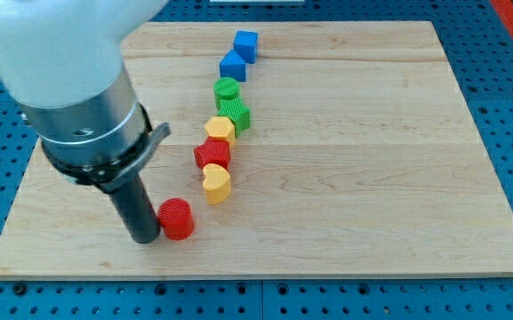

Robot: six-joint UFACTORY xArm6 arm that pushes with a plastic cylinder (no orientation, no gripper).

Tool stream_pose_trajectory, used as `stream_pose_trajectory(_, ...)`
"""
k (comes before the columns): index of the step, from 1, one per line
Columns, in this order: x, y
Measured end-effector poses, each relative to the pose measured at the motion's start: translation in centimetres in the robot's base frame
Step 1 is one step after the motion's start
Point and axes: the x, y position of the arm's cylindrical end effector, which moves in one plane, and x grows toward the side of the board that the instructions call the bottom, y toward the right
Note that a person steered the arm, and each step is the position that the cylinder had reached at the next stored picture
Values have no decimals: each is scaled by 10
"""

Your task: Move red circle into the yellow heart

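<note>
Where the wooden board (372, 178) meets the view's bottom-left, the red circle (178, 219) stands upright: a short ribbed cylinder, flat and round on top, bright red, with vertical grooves down its side.

Item, rod: dark, straight, descending from a grey collar; my tip (144, 238) rests on the board at 9 o'clock of the red circle, touching or just beside it. No fingers exist on this rod, so nothing is apart, together or clamped.

Item, yellow heart (216, 183): at 1 o'clock of the red circle, near but apart from it, lobed top facing up.

Item, red star-like block (212, 154): at 12 o'clock of that yellow heart, touching it.

Item, second yellow block (220, 129): shape hard to tell, just above the red block.

Item, green ribbed block (236, 113): at 1 o'clock of the second yellow block, touching it.

Item, green circle (227, 89): just above the ribbed green block.

Item, blue block (233, 65): angular, next up the line.

Item, blue cube (246, 44): nearest the view's top edge.

The pieces from yellow heart to blue cube form one crooked chain running toward 12 o'clock.
</note>
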Motion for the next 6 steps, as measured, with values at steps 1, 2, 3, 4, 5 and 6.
stream_pose_trajectory(1, 0, 23)
stream_pose_trajectory(2, 0, 44)
stream_pose_trajectory(3, 4, 39)
stream_pose_trajectory(4, 15, 3)
stream_pose_trajectory(5, 12, -27)
stream_pose_trajectory(6, -7, -33)
